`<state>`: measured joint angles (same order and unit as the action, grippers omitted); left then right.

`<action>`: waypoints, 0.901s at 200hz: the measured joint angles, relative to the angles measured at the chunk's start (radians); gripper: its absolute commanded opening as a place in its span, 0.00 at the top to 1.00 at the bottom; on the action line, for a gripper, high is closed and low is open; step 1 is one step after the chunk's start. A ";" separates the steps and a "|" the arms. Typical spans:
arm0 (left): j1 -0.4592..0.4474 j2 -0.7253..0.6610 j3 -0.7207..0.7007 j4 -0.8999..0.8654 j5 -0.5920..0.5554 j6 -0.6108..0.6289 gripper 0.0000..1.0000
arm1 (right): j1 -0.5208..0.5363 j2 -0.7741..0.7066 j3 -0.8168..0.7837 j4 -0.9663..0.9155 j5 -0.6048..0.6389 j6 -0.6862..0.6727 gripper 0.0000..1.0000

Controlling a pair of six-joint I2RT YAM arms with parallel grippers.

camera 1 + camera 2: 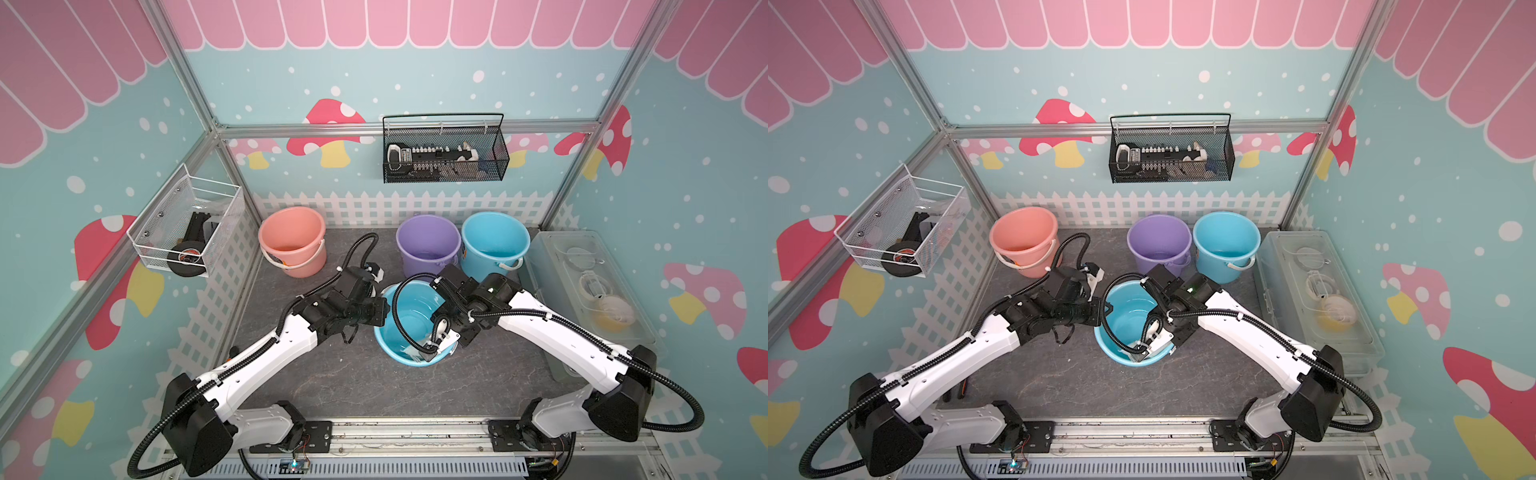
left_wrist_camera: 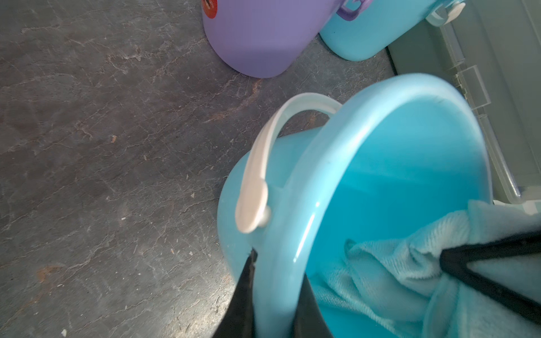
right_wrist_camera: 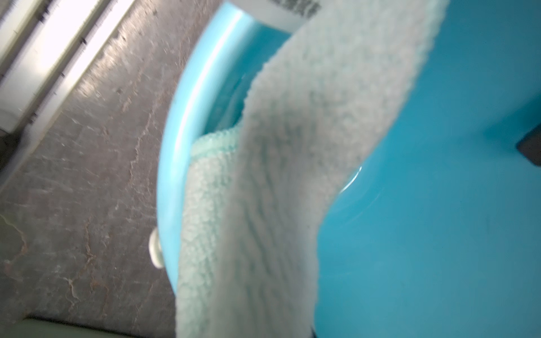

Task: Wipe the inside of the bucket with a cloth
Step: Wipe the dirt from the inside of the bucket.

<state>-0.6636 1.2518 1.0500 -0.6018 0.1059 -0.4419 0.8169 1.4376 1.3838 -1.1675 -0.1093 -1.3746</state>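
**Item 1, bucket**: light blue, placed near the middle of the worktop, in front of the purple bucket. A white handle is seen hanging down the outer wall. Whether the bucket stands level cannot be told.

**Item 2, cloth**: pale mint, plain. It is found inside the bucket, bunched and draped against the inner wall on the side toward the front edge of the worktop.

**Item 3, left gripper**: clamped on the bucket's rim at its left side, with one finger shown outside the wall and one inside.

**Item 4, right gripper**: lowered into the bucket near its front wall. The jaws are pressed together on the cloth, which is seen gathered around a black finger.

**Item 5, other stock:**
- A pink bucket is kept at the back left corner.
- A purple bucket and a second blue bucket are set just beside each other along the back edge.
- A clear plastic box is laid along the right edge.
- A black wire basket is hung on the back wall.
- A white wire basket is hung on the left wall.
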 measured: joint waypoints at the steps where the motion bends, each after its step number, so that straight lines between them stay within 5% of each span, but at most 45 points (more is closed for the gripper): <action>1: 0.000 0.000 0.000 0.000 0.000 0.000 1.00 | 0.000 0.001 0.000 0.000 -0.004 0.001 1.00; 40: 0.000 0.000 0.008 0.001 0.003 0.001 1.00 | 0.000 0.011 -0.055 0.100 -0.189 0.067 1.00; 79: 0.000 0.000 0.009 -0.003 -0.005 0.004 1.00 | 0.000 -0.015 -0.238 0.456 -0.254 0.239 1.00; 134: 0.001 0.000 0.011 -0.005 0.000 0.001 1.00 | -0.003 -0.031 -0.326 0.868 -0.072 0.402 1.00; 180: 0.001 0.000 0.011 -0.004 0.000 0.000 1.00 | -0.011 -0.013 -0.314 0.993 0.106 0.426 1.00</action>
<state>-0.6624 1.2518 1.0611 -0.6060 0.1055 -0.4419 0.8062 1.4242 1.0698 -0.1749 -0.0032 -0.9482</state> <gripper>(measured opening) 0.128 0.053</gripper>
